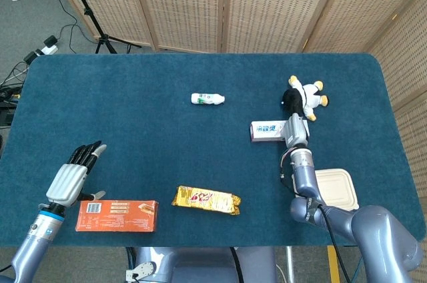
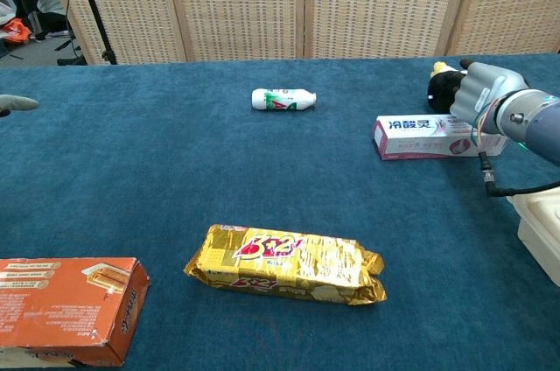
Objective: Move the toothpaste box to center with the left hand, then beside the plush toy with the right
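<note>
— Toothpaste box point(image 1: 269, 131): where does it lie?
— Flat on the blue surface point(image 1: 133, 123), just on the near side of the plush toy point(image 1: 303, 95), with its long side running left to right. The right robot hand point(image 1: 295, 131) is over the box's right end, fingers curled, not gripping it.
— And working outward from that box, near to far?
— Nearest the camera, to the box's right and closer in, a pale lidded container point(image 1: 335, 188) sits in from the surface's edge. To the box's near left lies a gold snack packet point(image 1: 206, 199), and further left an orange carton point(image 1: 117, 215). The left robot hand point(image 1: 70, 179) hovers just beside that carton's left end, fingers straight and spread, holding nothing.
— Anything beyond the box?
— A small white bottle point(image 1: 207, 99) lies on its side up and to the left of the box, well apart from it. The plush toy lies just behind the box's right end, close to the right robot hand.
</note>
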`<move>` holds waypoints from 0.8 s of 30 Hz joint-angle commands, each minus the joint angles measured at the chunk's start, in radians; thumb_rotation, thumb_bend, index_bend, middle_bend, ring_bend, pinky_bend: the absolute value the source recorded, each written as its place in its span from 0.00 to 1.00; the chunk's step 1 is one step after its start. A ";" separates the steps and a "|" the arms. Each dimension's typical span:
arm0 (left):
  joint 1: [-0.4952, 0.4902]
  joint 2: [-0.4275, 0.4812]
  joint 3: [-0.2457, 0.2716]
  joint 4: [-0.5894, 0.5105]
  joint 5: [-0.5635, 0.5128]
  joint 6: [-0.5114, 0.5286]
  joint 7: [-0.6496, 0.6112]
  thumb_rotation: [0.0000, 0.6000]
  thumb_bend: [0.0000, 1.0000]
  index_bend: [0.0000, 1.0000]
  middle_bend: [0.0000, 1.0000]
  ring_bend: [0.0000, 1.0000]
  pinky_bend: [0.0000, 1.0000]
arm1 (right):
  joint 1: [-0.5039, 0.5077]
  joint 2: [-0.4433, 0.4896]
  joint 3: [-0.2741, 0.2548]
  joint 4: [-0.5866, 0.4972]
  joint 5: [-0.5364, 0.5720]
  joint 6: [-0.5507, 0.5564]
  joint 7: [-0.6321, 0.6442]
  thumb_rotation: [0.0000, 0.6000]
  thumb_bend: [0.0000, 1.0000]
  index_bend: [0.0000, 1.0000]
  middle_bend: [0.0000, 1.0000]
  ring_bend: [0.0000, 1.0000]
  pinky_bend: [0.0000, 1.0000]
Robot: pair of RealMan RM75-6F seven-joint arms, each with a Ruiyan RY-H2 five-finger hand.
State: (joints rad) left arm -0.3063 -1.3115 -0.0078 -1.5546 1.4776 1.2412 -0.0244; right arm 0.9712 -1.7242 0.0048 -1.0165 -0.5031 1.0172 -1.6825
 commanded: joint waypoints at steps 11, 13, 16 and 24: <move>0.001 0.003 -0.001 -0.001 0.001 0.003 -0.004 1.00 0.00 0.00 0.00 0.00 0.00 | -0.008 0.011 -0.008 -0.011 -0.024 0.015 0.007 1.00 0.78 0.28 0.13 0.00 0.01; 0.001 0.003 -0.001 -0.002 0.000 0.003 -0.004 1.00 0.00 0.00 0.00 0.00 0.00 | -0.001 0.012 -0.002 -0.019 -0.033 0.021 0.008 1.00 0.77 0.28 0.13 0.00 0.01; 0.001 0.003 -0.001 -0.003 0.001 0.003 -0.003 1.00 0.00 0.00 0.00 0.00 0.00 | 0.012 0.012 0.007 -0.034 -0.052 0.028 0.012 1.00 0.73 0.28 0.12 0.00 0.01; 0.001 0.004 -0.004 0.002 -0.004 0.001 -0.010 1.00 0.00 0.00 0.00 0.00 0.00 | 0.063 -0.009 0.044 -0.100 -0.160 0.088 0.039 1.00 0.60 0.28 0.10 0.00 0.01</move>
State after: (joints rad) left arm -0.3054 -1.3074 -0.0111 -1.5532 1.4739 1.2420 -0.0343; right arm 1.0183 -1.7233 0.0344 -1.0977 -0.6488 1.0866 -1.6436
